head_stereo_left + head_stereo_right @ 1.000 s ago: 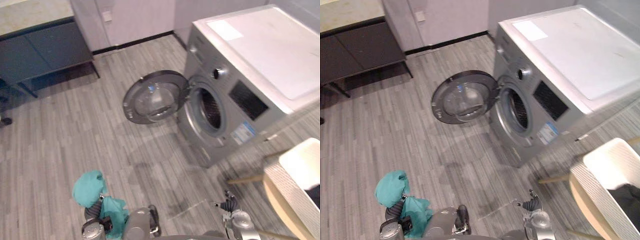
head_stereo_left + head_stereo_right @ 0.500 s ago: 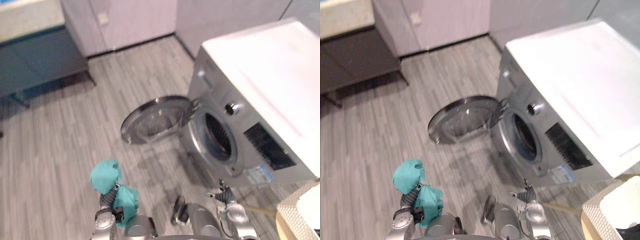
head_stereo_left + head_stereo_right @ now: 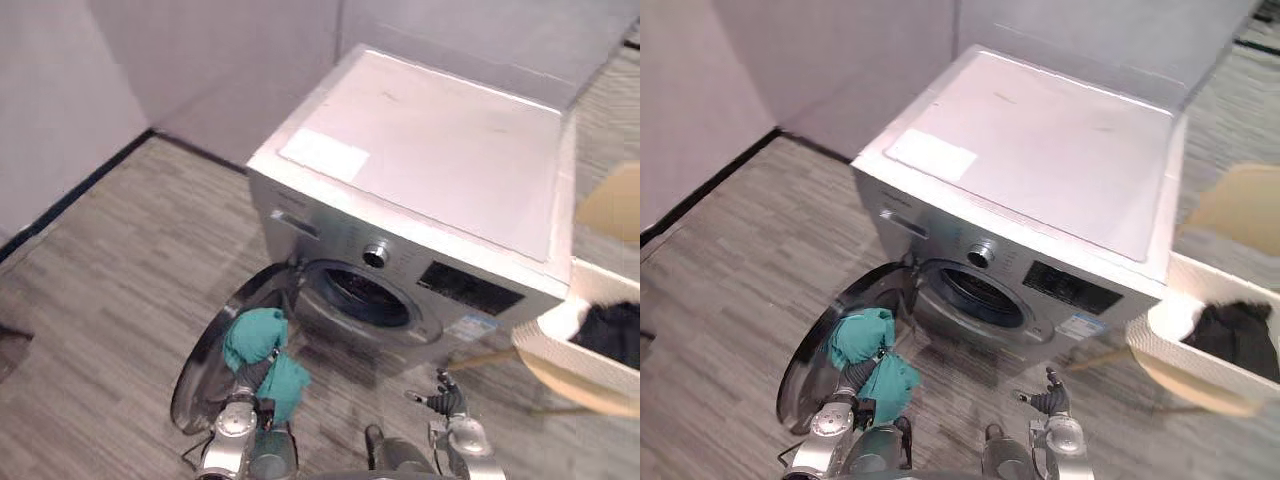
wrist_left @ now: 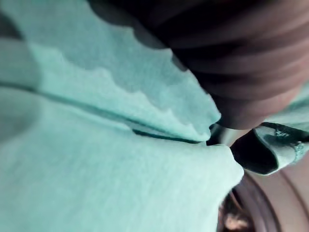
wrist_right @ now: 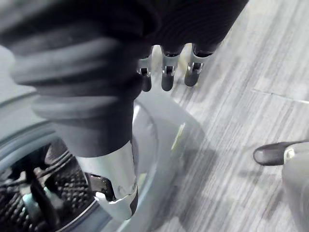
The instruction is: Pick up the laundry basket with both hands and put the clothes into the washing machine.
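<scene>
My left hand (image 3: 252, 376) is raised low in front of the washing machine (image 3: 430, 170), shut on a bunched teal garment (image 3: 262, 348) that drapes over it. In the left wrist view the teal garment (image 4: 96, 159) lies against the hand's dark cover (image 4: 236, 63). The garment hangs above the open round door (image 3: 205, 360), just left of the drum opening (image 3: 366, 298). My right hand (image 3: 441, 399) hangs open and holds nothing, below and to the right of the opening; its straight fingers (image 5: 166, 75) show beside the drum (image 5: 43, 198). The white laundry basket (image 3: 545, 345) sits at the right with dark clothes (image 3: 612, 330) in it.
The basket rests on a round wooden stand (image 3: 590, 395) right of the washer. The open door juts out over the grey plank floor (image 3: 100, 300) at lower left. Pale walls (image 3: 80, 90) close in behind and left of the machine.
The view has swung so the washer now faces me at the centre. My left hand with the teal garment has come closer to the door and drum opening. The right hand stays low.
</scene>
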Controlling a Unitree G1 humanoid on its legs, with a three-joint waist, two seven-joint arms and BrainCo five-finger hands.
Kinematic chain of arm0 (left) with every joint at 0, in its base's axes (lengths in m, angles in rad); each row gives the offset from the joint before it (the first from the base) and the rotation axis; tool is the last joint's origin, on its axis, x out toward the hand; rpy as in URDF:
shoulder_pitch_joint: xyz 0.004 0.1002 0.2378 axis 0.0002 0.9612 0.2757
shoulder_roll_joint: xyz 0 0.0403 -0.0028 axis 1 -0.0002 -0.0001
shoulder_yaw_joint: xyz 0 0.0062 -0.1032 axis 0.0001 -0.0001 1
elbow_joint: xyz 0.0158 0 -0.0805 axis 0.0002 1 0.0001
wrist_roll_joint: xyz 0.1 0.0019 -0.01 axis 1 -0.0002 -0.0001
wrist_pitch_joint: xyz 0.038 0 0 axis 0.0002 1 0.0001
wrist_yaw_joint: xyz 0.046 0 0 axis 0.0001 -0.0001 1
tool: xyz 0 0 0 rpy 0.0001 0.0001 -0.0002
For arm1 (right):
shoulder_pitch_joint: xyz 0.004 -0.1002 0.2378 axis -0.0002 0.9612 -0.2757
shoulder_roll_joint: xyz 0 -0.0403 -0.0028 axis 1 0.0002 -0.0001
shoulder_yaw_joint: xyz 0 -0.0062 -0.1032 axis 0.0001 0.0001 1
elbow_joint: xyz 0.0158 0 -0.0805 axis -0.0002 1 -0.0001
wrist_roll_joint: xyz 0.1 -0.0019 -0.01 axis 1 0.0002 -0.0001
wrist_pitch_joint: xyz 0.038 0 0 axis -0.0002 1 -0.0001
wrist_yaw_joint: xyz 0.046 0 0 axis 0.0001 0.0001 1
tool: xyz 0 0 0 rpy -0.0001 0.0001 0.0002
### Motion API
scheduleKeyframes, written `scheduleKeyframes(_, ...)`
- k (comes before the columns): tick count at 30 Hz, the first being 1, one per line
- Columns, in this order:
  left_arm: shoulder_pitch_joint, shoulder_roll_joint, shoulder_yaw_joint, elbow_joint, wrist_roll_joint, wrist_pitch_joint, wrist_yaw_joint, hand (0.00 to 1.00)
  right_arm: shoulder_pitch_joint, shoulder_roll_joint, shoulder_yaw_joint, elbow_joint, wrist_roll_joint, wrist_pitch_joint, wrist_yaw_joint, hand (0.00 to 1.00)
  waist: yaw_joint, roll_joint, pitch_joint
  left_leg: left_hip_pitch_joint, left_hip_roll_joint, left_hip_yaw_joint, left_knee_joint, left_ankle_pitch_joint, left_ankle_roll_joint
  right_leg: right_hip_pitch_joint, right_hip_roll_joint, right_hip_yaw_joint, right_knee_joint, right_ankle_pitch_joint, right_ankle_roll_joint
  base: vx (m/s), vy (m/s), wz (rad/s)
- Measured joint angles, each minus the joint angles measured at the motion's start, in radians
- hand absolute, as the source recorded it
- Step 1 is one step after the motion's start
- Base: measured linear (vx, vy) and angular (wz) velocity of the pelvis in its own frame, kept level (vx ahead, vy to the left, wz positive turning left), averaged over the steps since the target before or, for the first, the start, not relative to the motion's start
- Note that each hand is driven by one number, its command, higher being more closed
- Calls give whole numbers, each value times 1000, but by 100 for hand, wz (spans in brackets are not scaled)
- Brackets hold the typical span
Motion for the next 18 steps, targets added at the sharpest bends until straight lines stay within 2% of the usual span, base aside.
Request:
scheduleKeyframes(1,-2,2,0,0,0,0,0,100,-23,-5,6,20,0,0,1,0,1,7,-2,5,18,34,-11,2,2,-20,-4,-66,-2,21,-12,21,-1,-133)
scheduleKeyframes(2,-5,4,0,0,-1,0,2,100,-40,-6,5,38,0,1,0,0,2,14,-2,16,30,79,-20,4,4,-33,-21,-202,-2,35,-33,38,-45,-117)
scheduleKeyframes(3,-9,9,-1,0,-1,0,2,100,-52,-14,4,52,-1,1,0,0,-7,28,-1,32,35,102,-25,4,5,-28,-52,-354,-5,44,-47,52,-77,-94)
scheduleKeyframes(4,-18,11,-5,0,-1,0,1,100,-42,-27,5,52,-1,0,0,0,-22,47,-5,34,43,108,-22,4,4,-29,-57,-416,4,45,-50,68,-73,-51)
scheduleKeyframes(5,-29,10,-5,0,-1,-1,1,100,-41,-33,5,54,-1,0,0,0,-27,55,-3,30,45,112,-3,3,3,-30,-53,-413,12,43,-53,55,-67,-38)
scheduleKeyframes(8,-37,12,-1,-1,-4,-8,5,100,-43,-63,10,72,0,0,-1,0,-24,74,9,-26,105,101,231,4,2,-43,-33,-345,61,3,-66,18,-87,-68)
scheduleKeyframes(9,-40,11,-2,0,-10,-8,9,100,-50,-87,19,71,2,0,-5,0,-27,88,20,-59,126,67,326,17,-17,-48,-18,-322,101,-16,-71,54,5,-65)
scheduleKeyframes(10,-52,10,-3,0,-23,-8,22,100,-68,-100,26,69,4,0,-7,0,-28,78,46,-116,131,22,416,22,-28,-75,-16,-285,151,-30,-81,47,7,-70)
scheduleKeyframes(12,-97,12,-3,-1,-34,-8,35,100,-95,-114,22,54,5,2,-22,0,-25,71,75,-186,108,-28,395,-27,-27,-166,-19,-254,241,-42,-91,-63,2,-59)
scheduleKeyframes(13,-117,14,-3,-2,-41,-9,47,100,-110,-118,22,45,5,3,-28,0,-25,69,87,-203,97,-36,361,-25,-29,-209,-18,-254,278,-44,-89,-164,3,-71)
scheduleKeyframes(14,-165,16,-2,-4,-55,-9,73,100,-142,-121,22,19,6,4,-45,0,-22,79,125,-219,90,-30,285,-15,-39,-288,-13,-262,365,-73,-83,-198,24,-66)
scheduleKeyframes(15,-210,27,-2,-4,-63,-8,89,100,-158,-115,20,-8,13,5,-51,0,-24,51,164,-230,88,-22,286,-75,-32,-355,-23,-253,447,-106,-75,-202,12,-47)
scheduleKeyframes(16,-242,34,-3,-7,-68,-8,97,100,-165,-101,19,-27,22,7,-56,0,-29,29,184,-262,82,-19,314,-81,-28,-393,-37,-250,485,-121,-76,-281,-25,-8)
scheduleKeyframes(17,-306,36,-1,-29,-83,-9,123,100,-176,-79,22,-76,31,10,-74,0,-28,7,217,-349,91,-16,390,-99,-22,-479,-45,-254,552,-141,-76,-251,-46,0)
scheduleKeyframes(18,-346,31,-3,-42,-90,-9,138,100,-184,-67,25,-109,34,11,-86,0,-26,3,230,-432,107,-22,459,-118,-16,-556,-45,-258,602,-146,-82,-247,-29,-11)
